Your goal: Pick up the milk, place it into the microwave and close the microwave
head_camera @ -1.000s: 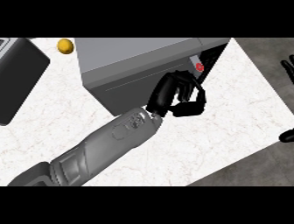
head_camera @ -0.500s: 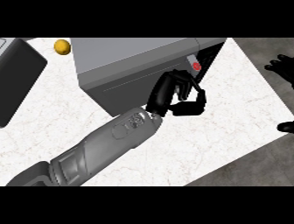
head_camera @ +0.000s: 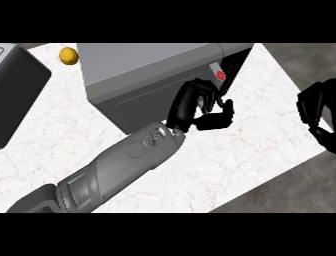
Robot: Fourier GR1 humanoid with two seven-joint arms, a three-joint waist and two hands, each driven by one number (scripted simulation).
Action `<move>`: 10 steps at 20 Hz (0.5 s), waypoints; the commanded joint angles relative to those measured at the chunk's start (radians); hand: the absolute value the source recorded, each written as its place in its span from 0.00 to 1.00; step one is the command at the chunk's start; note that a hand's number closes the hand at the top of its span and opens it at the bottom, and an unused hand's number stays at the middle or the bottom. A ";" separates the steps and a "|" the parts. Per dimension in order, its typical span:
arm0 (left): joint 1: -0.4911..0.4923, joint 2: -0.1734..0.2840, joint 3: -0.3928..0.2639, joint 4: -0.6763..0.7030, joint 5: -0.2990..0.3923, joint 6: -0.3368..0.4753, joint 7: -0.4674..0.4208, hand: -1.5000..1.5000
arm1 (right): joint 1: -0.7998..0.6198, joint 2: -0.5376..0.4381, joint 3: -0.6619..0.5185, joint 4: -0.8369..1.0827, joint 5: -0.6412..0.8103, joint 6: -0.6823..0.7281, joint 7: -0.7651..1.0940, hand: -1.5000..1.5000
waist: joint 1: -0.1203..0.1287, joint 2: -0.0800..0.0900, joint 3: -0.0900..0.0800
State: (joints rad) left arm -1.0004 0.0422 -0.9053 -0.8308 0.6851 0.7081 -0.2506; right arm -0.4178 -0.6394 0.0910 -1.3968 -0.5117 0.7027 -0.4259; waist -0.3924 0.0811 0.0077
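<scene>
Grey and boxy, the microwave (head_camera: 152, 75) sits on a white marbled counter (head_camera: 67, 150), its near front face towards the viewer and its top running up to the upper edge of the view. At its right front corner a dark gap shows beside a panel with a red button (head_camera: 220, 75), so the door looks nearly, but not fully, closed. The left hand (head_camera: 200, 107), black on a grey forearm that comes in diagonally from the lower left, lies against that front corner with its fingers curled and its thumb tucked below; nothing shows inside its curl. The milk is not visible anywhere; judging by the task, it is probably already inside, though that cannot be seen. The step in hand appears to be the closing of the door, and the next move calls for a push at that corner until the dark gap disappears. The right hand (head_camera: 333, 115) hangs at the far right, over the dark floor past the counter's angled right edge, fingers curled and holding nothing. A small yellow-orange round object (head_camera: 68, 55) lies just beside the microwave's left side, and a black appliance (head_camera: 8, 100) stands at far left. Bare counter lies open in front of the microwave.
</scene>
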 commanded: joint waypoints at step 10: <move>-0.108 -0.040 0.014 0.062 0.015 0.021 -0.017 1.00 | 0.011 -0.012 0.058 -0.136 -0.053 0.095 0.013 1.00 | -0.055 0.005 0.002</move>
State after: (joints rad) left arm -0.9991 0.0493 -0.9059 -0.8236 0.7093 0.7524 -0.2650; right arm -0.4101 -0.6448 0.1374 -1.5117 -0.5552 0.7273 -0.3748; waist -0.4237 0.0788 0.0080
